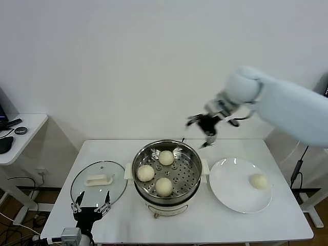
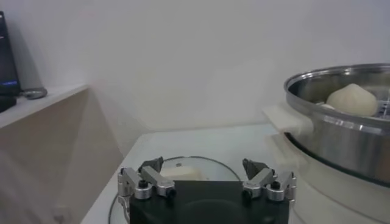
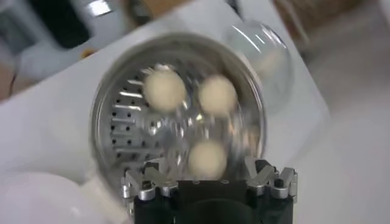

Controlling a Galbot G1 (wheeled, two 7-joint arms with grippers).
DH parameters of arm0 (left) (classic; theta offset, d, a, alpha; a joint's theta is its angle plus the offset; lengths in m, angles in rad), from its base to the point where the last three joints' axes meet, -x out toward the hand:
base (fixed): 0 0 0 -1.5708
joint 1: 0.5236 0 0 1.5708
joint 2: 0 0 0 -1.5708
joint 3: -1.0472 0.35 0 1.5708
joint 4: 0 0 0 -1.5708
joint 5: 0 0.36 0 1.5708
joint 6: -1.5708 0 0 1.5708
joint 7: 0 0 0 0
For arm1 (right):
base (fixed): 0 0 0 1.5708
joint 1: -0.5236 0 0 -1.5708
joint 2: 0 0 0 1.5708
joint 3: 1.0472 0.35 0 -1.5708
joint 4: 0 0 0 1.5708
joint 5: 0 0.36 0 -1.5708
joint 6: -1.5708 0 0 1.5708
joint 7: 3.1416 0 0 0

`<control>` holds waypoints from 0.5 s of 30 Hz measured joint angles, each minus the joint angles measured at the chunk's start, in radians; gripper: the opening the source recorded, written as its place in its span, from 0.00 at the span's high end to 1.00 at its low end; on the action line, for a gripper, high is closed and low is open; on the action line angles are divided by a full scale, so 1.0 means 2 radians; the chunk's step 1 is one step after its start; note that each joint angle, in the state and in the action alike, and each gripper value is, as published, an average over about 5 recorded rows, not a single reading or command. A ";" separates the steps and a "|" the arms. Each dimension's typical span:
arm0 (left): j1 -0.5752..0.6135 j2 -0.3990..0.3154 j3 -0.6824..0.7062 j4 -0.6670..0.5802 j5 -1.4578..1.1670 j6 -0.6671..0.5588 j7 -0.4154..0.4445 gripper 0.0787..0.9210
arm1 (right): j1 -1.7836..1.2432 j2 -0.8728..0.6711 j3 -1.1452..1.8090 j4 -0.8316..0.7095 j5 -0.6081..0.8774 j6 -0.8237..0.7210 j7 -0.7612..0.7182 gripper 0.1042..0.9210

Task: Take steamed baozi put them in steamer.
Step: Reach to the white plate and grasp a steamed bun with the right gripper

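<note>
Overhead, the right gripper [image 1: 206, 129] hangs with fingers spread and nothing in them, above the far edge of the white worktop [image 1: 287, 215], behind the large round shiny steel steamer [image 1: 192, 156]; the left gripper [image 1: 91, 203], likewise spread and empty, waits at the near left corner over the round glass lid [image 1: 118, 177]. Three smooth cream-white steamed baozi [image 1: 164, 186] already sit on the perforated tray at the worktop's middle, while the fourth [image 1: 259, 181] lies on the flat round white plate [image 1: 225, 189] toward the right edge; so I judge one transfer left; the buns are round with no long axis, tops up.

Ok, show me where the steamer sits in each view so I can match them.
Head view: steamer at table centre, between glass lid and plate.
Left wrist view: steamer at the right edge.
Right wrist view: steamer fills the middle.
Shared landmark: the baozi inside it.
</note>
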 measured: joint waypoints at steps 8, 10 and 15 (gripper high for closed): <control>0.004 0.004 -0.006 0.000 -0.011 0.003 0.002 0.12 | -0.091 -0.087 0.062 -0.025 -0.064 -0.052 -0.015 0.12; 0.006 0.004 -0.007 0.002 -0.013 0.003 0.003 0.12 | -0.124 -0.097 0.086 -0.034 -0.087 -0.054 -0.017 0.12; 0.007 0.005 -0.010 0.008 -0.014 0.004 0.003 0.12 | -0.197 -0.106 0.143 -0.063 -0.144 -0.051 -0.020 0.12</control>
